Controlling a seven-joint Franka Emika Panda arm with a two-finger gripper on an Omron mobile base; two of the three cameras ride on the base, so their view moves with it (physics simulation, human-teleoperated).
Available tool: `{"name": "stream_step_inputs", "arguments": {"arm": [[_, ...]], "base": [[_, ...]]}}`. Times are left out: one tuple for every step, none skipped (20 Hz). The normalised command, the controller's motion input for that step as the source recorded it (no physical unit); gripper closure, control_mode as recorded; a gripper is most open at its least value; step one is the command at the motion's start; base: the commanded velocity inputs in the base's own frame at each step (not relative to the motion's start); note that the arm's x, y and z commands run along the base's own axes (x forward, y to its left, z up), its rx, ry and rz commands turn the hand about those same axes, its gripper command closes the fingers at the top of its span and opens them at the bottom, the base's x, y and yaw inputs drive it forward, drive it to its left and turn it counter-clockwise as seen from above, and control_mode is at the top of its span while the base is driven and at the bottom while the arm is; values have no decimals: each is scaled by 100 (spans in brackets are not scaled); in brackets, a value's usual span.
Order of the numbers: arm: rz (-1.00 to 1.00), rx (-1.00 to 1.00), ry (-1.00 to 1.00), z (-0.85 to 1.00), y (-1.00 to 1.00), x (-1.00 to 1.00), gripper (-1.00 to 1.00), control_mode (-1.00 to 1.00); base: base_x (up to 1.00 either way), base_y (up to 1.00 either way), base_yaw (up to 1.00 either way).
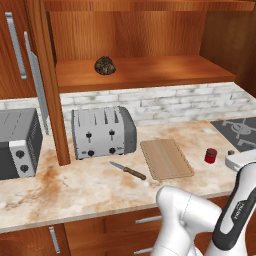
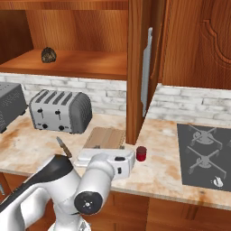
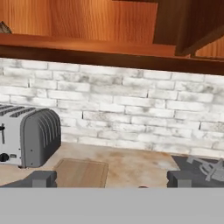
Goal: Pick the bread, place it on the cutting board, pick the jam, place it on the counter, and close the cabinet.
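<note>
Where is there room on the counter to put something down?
The front of the counter, below the knife, is bare, and so is the cutting board. It is crowded at the back left, where the toaster and the toaster oven stand. The jam sits between the board and the stove.

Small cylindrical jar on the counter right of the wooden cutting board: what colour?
Red, darker on top. The small cylindrical jar shows best in the left base view.

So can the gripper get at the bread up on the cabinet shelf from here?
Probably yes: the bread sits alone on the open cabinet shelf, doors swung aside. The gripper is open, low over the counter, so it must rise.
</note>
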Motion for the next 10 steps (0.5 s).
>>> {"name": "stream_step_inputs", "arguments": {"arm": [[0, 0, -1, 29, 36, -18, -100, -100], [0, 0, -2, 28, 37, -18, -100, -100], [0, 0, -2, 28, 39, -17, -100, -100], [0, 0, -4, 29, 44, -19, -100, -100], [0, 0, -5, 27, 46, -21, -100, -100], [0, 0, -6, 28, 46, -20, -100, -100], [0, 0, -5, 28, 47, -21, -100, -100], [0, 0, -7, 26, 44, -26, -100, -100], [-1, 0, -7, 25, 46, -28, -100, -100], [-1, 0, -7, 24, 49, -28, -100, -100]], "base": [[0, 0, 0], [0, 0, 0], [0, 0, 0], [0, 0, 0], [0, 0, 0], [0, 0, 0], [0, 0, 0], [0, 0, 0], [0, 0, 0], [0, 0, 0]]}}
